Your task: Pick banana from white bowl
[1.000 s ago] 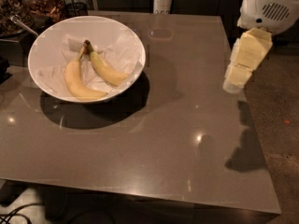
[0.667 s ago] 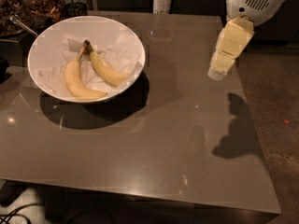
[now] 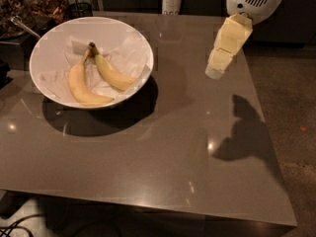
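Fingers (image 3: 216,72), apart, have shifted left above the table (image 3: 173,147), toward the white bowl (image 3: 91,19).

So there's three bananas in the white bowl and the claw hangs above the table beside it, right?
Not three. The camera view shows two, a slim banana and a thicker banana, in the white bowl. The claw hangs above the table beside it.
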Motion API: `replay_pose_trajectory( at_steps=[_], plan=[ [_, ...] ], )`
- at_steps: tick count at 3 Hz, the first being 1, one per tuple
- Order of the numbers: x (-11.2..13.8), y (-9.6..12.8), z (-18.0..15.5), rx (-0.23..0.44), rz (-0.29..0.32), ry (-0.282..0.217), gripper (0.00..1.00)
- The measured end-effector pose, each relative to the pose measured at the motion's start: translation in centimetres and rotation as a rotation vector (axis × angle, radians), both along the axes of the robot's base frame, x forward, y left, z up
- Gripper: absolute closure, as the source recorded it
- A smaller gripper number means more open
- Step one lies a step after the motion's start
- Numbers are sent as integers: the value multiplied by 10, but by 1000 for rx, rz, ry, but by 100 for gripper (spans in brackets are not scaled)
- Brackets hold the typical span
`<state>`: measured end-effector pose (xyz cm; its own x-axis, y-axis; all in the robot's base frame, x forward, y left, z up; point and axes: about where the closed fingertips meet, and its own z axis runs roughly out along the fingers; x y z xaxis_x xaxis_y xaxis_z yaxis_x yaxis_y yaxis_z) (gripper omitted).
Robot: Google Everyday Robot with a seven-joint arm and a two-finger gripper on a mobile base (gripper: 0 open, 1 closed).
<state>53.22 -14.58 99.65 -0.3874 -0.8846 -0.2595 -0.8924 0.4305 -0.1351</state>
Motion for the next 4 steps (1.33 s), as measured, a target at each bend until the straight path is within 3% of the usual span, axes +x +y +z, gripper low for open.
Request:
replay_pose_trajectory(
  at_steps=[1,2,3,4],
  plan=[
    [8,18,-10,9,-38,50,0],
    [8,28,-10,23,-32,53,0],
    [15,30,-6,43,-42,12,0],
    [9,56,-1,76,-61,18,0]
  ],
)
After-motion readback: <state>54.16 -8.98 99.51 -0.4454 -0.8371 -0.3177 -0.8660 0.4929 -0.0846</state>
